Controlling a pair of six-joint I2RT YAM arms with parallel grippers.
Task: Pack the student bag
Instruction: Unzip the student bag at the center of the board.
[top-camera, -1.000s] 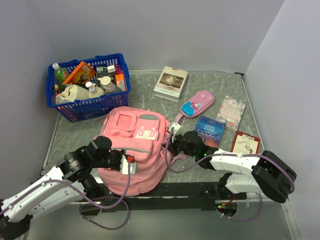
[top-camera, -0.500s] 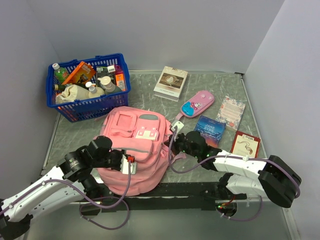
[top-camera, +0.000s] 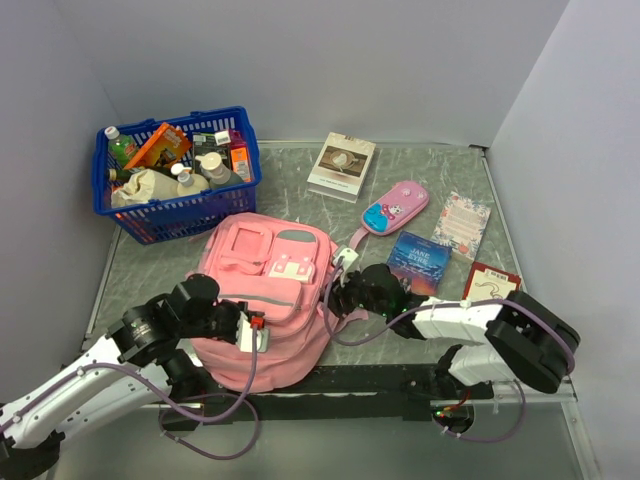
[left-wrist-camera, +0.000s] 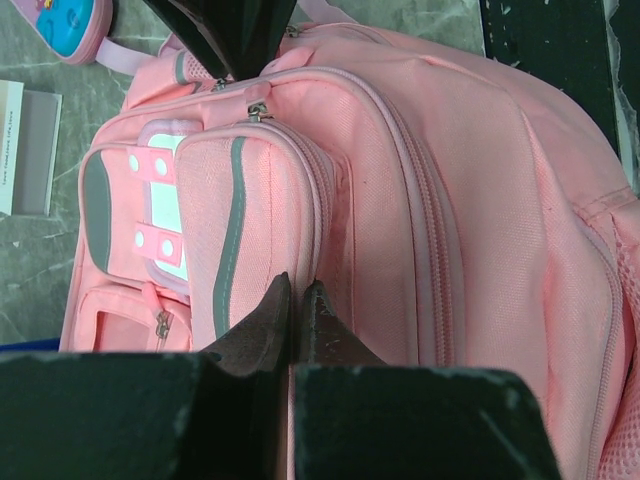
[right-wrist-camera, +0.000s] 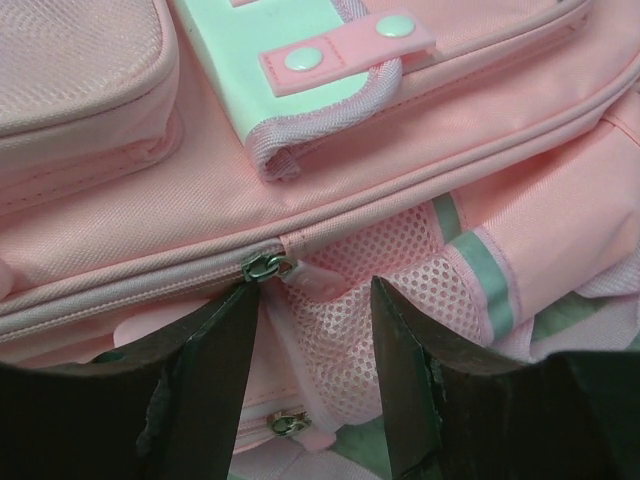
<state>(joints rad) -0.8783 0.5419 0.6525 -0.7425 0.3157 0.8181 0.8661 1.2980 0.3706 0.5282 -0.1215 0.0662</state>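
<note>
Grey table: basket, books beside student bag

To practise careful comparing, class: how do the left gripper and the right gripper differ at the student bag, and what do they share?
The left gripper has its jaws pressed together; the right gripper has them apart. The left gripper is at the student bag's middle; the right gripper is at its right side, by a zip pull and mesh pocket. Both are right at the bag.

student bag: left edge partly hidden by left arm | blue basket: labels too small to read
</note>
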